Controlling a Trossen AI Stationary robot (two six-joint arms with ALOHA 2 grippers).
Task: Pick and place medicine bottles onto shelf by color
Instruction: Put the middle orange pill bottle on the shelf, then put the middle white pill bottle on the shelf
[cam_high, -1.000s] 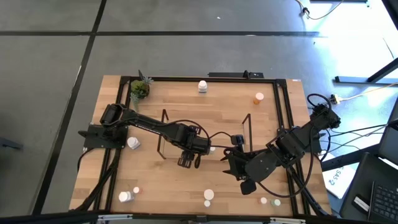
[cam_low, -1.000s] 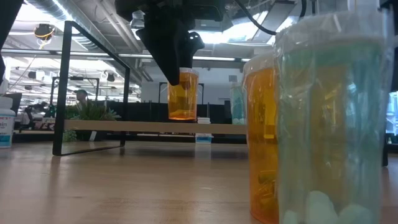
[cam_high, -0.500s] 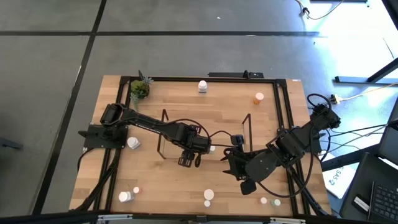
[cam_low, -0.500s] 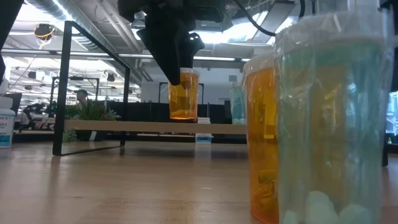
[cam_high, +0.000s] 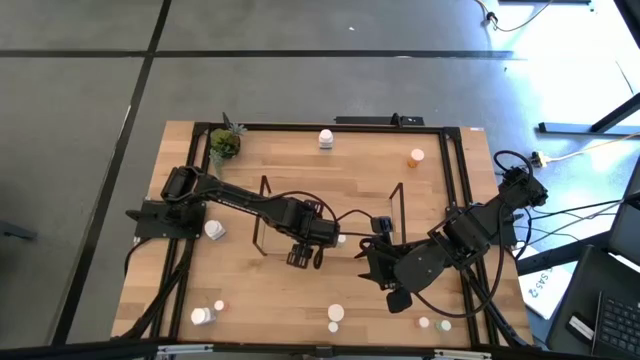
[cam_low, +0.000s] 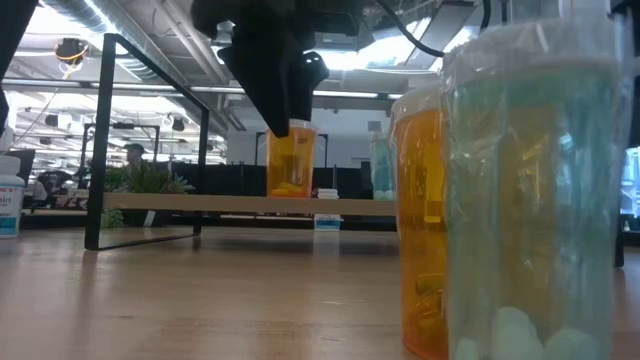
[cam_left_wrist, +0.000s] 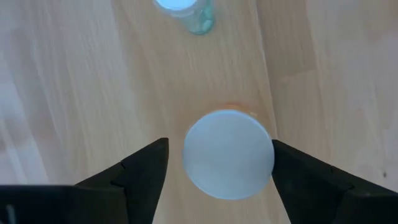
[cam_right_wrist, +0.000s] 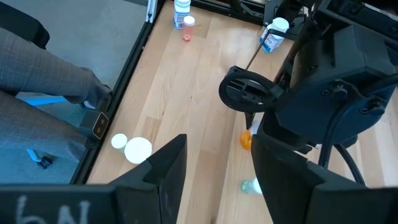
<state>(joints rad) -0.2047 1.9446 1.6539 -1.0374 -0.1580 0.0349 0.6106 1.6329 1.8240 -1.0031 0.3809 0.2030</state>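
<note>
Orange medicine bottle (cam_low: 290, 158) with a white cap (cam_left_wrist: 228, 154) stands upright on the wood top of the shelf (cam_low: 220, 203). The shelf is a low black wire rack in the middle of the table (cam_high: 370, 170). The left gripper (cam_left_wrist: 219, 169) hangs right over this bottle. Its two dark fingers (cam_left_wrist: 144, 173) are spread apart, one on each side of the cap, and they do not touch it. A small teal bottle (cam_left_wrist: 188, 12) stands just past the orange one on the same shelf. To the right, the right gripper (cam_right_wrist: 214, 171) waits near the right end of the shelf. Its fingers are apart and hold nothing. More bottles stand around the table edges, and a green potted plant (cam_high: 224, 143) sits at the far left corner.
</note>
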